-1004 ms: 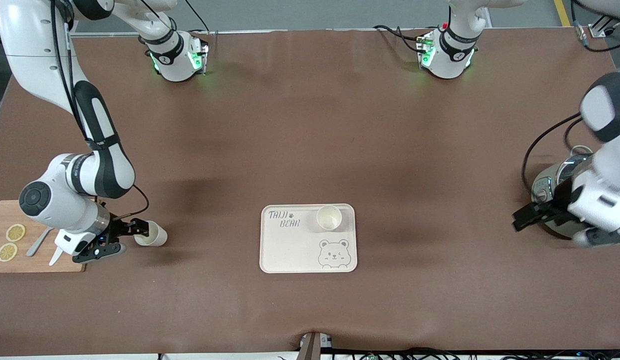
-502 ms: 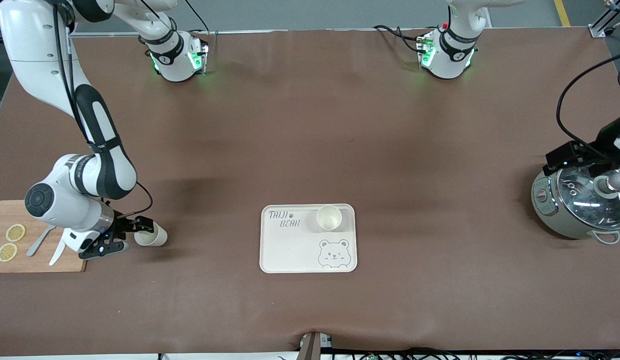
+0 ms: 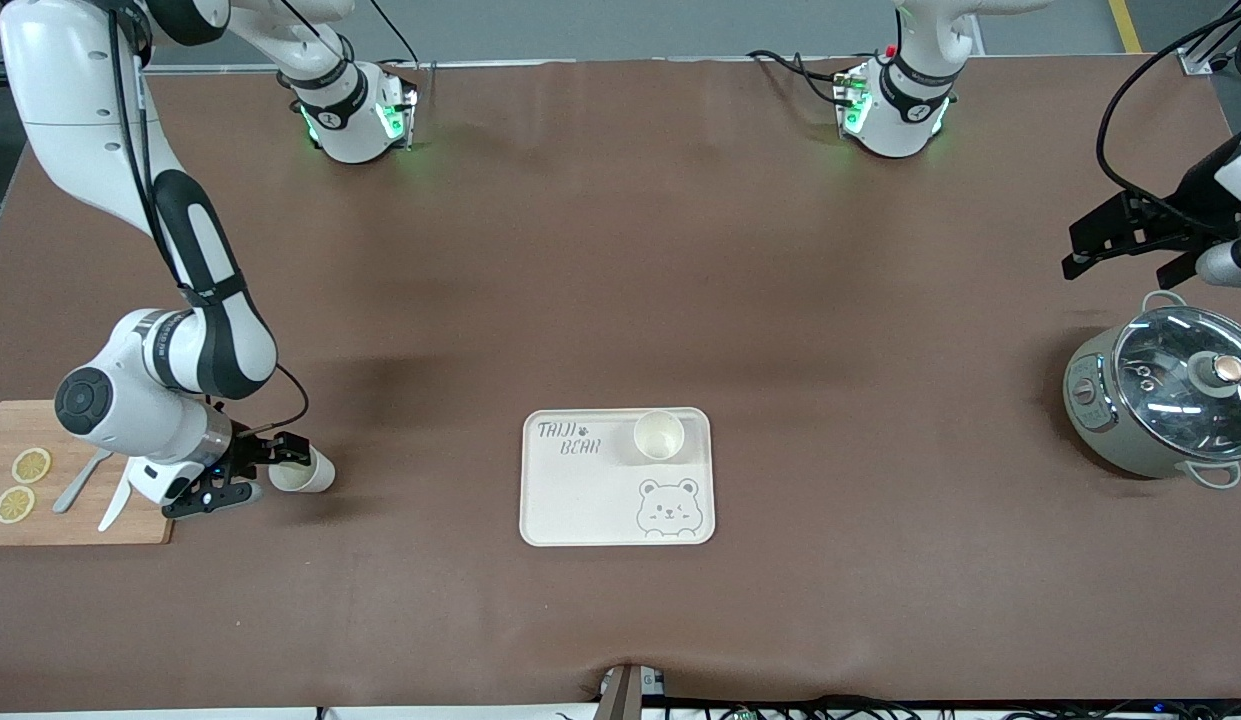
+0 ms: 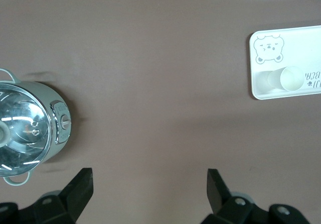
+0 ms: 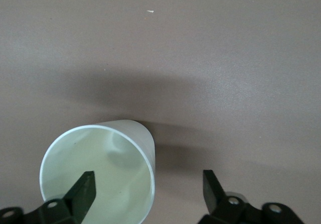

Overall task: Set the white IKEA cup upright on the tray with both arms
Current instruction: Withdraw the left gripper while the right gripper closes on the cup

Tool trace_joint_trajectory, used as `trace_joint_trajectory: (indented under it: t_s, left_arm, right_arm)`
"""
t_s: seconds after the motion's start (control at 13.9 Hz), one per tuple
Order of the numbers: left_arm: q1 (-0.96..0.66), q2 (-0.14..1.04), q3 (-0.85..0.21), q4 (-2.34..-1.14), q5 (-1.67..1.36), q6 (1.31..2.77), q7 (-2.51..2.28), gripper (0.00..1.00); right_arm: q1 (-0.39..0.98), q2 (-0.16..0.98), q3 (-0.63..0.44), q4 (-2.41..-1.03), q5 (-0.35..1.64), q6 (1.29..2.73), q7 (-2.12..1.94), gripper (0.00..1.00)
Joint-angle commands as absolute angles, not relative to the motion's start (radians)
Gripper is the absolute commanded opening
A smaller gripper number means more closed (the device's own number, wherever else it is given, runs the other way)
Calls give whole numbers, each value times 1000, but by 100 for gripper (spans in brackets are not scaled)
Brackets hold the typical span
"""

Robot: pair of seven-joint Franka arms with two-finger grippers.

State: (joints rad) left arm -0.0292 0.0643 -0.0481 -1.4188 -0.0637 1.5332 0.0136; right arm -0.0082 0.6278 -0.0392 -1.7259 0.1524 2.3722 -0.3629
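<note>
Wooden cutting board (image 3: 75,520) at the tabletop edge by the right arm's end, two lemon slices (image 3: 22,485) and two knives (image 3: 78,482) on it. Right gripper (image 3: 270,472) low beside it, one finger (image 5: 83,191) inside the rim of a white cup (image 3: 302,470) standing upright, the other finger outside (jaws spread, not clamped). Tray (image 3: 580,500) mid-table toward the front edge, a second white cup (image 3: 659,435) upright on it. Lidded electric pot (image 3: 1160,400) at the left arm's end. Left gripper (image 3: 1130,245) over bare tabletop near the pot, fingers wide open, empty.
</note>
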Motion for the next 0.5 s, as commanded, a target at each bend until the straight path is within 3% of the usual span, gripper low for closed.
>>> trace_joint_trajectory:
  t_s: [0.0,0.36,0.43]
  left_arm:
    - [-34,52,-51,-1434,-51,1532,14,100]
    - [-32,61,-61,-1430,-52,1532,5,100]
    - [-31,61,-63,-1430,-54,1532,5,100]
  right_arm:
    - [-9,623,-37,-1729,175,2376,-383,47]
    - [-5,623,-37,-1724,175,2376,-382,2]
    - [-5,623,-37,-1724,176,2376,-379,0]
